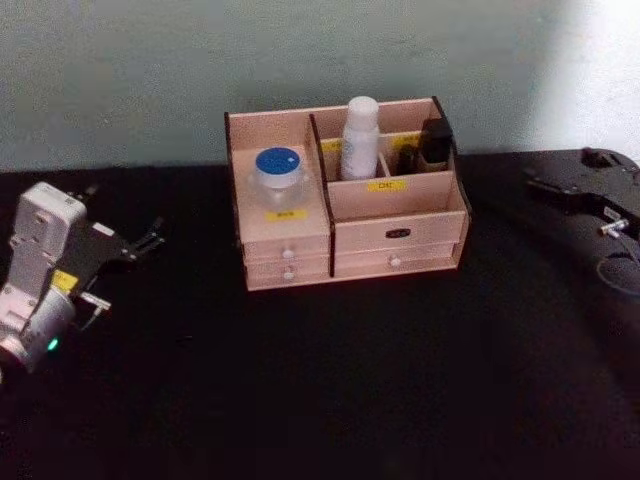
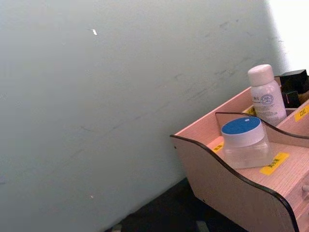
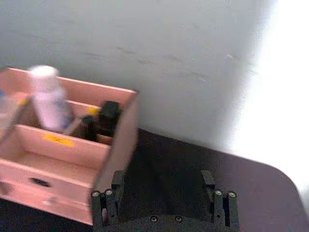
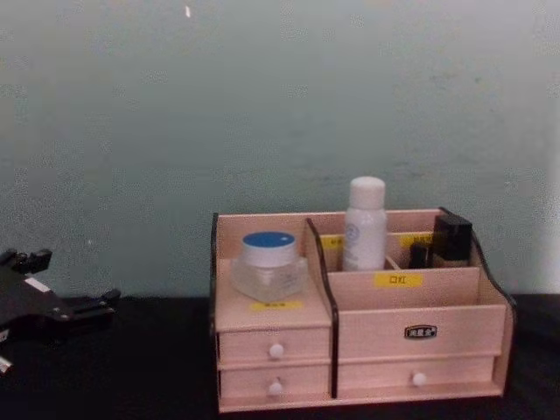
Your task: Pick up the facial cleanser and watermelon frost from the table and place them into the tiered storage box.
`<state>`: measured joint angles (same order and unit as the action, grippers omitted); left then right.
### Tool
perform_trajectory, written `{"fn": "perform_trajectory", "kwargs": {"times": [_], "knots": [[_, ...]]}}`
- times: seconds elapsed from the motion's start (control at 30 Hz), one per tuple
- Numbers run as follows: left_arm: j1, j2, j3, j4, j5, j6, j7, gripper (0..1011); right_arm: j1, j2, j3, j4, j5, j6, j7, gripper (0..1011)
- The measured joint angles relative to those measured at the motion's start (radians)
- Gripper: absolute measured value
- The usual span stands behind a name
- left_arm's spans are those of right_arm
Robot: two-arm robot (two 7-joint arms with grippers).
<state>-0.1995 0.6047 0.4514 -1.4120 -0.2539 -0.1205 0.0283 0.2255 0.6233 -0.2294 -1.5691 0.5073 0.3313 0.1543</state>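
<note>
On the box's left tier, the watermelon frost (image 1: 278, 175) sits upright; just right of it, the facial cleanser (image 1: 359, 138) stands in a far compartment of the tiered storage box (image 1: 397, 234). Both look rigid and smooth, likely slippery. The squat jar is best grasped across its body, the slim bottle mid-height. Well left, the left gripper (image 1: 150, 241) holds nothing, its jaws wide open. At far right, the right gripper (image 1: 606, 222) is empty, jaws parted.

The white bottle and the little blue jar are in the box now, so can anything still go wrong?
Maybe a little. The facial cleanser is tall and stands well above its back compartment, so a bump to the tiered storage box might tip it. The watermelon frost sits on an open left shelf with a low front. The left gripper rests left of the box; swinging right might nudge it.
</note>
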Motion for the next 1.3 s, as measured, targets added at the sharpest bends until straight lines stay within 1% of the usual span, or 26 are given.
{"fn": "perform_trajectory", "kwargs": {"times": [0.07,0.23,0.43,0.63,0.7,1.3], "knots": [[0.0,0.0,0.0,0.0,0.0,0.0,0.0,1001,0.0,-0.019,0.004,0.02,-0.014,0.006,-0.034,1003],[0.0,0.0,0.0,0.0,0.0,0.0,0.0,1001,0.006,-0.052,-0.001,0.065,-0.041,0.009,-0.064,1003],[0.0,0.0,0.0,0.0,0.0,0.0,0.0,1001,0.016,-0.086,-0.022,0.117,-0.075,0.006,-0.072,1002],[0.0,0.0,0.0,0.0,0.0,0.0,0.0,1001,0.017,-0.109,-0.025,0.141,-0.098,-0.003,-0.075,1003],[0.0,0.0,0.0,0.0,0.0,0.0,0.0,1001,0.016,-0.113,-0.024,0.144,-0.101,-0.005,-0.076,1003],[0.0,0.0,0.0,0.0,0.0,0.0,0.0,1001,0.017,-0.109,-0.025,0.142,-0.1,-0.005,-0.073,1003]]}}
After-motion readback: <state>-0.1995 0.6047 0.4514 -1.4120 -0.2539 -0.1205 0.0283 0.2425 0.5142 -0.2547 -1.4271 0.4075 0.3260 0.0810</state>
